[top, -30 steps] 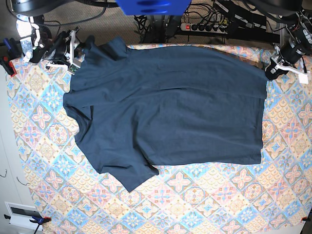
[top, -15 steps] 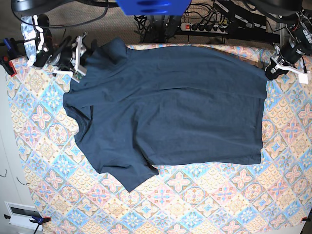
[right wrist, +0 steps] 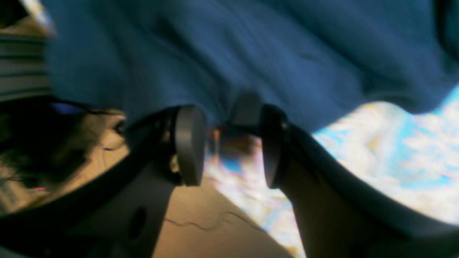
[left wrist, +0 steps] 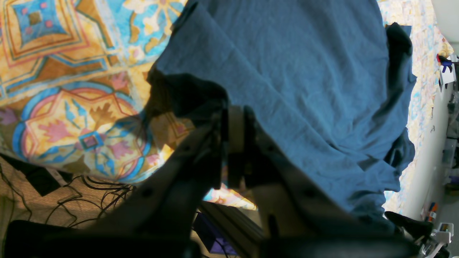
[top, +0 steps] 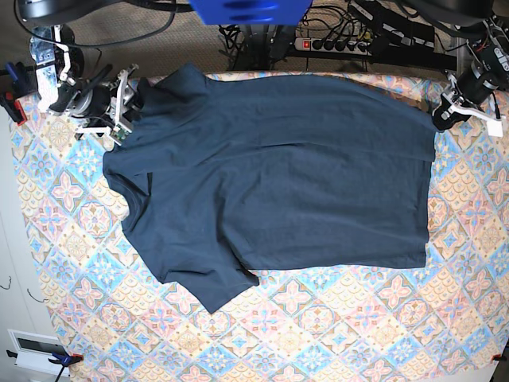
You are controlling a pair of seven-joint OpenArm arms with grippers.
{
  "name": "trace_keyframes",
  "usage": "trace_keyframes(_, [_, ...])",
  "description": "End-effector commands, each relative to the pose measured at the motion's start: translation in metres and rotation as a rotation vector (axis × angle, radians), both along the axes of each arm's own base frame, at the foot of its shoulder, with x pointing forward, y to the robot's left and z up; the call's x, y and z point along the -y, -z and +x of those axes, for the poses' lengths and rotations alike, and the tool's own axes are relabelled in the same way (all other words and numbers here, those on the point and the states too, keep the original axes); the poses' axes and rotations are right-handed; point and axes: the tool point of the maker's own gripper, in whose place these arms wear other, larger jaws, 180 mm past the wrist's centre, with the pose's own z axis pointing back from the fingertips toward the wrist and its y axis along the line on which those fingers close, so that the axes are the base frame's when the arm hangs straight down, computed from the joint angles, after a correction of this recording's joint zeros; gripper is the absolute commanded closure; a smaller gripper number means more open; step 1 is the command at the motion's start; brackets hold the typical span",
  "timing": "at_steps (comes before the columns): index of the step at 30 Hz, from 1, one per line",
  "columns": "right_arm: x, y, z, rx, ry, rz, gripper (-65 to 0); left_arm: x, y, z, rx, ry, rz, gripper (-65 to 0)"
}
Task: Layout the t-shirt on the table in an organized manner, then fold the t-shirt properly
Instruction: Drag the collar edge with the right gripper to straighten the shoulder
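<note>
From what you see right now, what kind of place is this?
Probably a robotics lab or workshop, not a home: a power strip with tangled cables lies behind the table, and two robot arms work on a navy t-shirt spread on a patterned cloth.

Free room on the near half, crowding along the far edge

The bench [top: 334, 334] lies bare near and right of the t-shirt [top: 278, 175]; at the far edge, cables and a power strip [top: 338, 44] crowd between the two arms.

Base looks straight down at the whole table [top: 64, 263]; both wrist views sit close — sharing the t-shirt [top: 278, 175], the right's perhaps motion-blurred.
</note>
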Motion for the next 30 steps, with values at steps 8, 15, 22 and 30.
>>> trace_keyframes(8, [-0.005,-0.007,0.004,0.031,-0.035,0.000,-24.3,-0.005,-0.011,0.006,0.031,0.009,0.022,0.0])
trace_keyframes(15, [-0.023,0.001,-0.008,-0.005,-0.085,0.024,-24.3,-0.005,-0.011,0.006,0.031,0.009,0.022,0.0])
trace_keyframes(22, [-0.023,0.001,-0.007,-0.004,-0.085,0.022,-24.3,-0.005,-0.010,0.005,0.030,0.009,0.022,0.0])
trace_keyframes(30, [-0.023,0.000,-0.006,0.000,-0.085,0.024,-9.2,-0.004,-0.011,0.006,0.034,0.007,0.019,0.0])
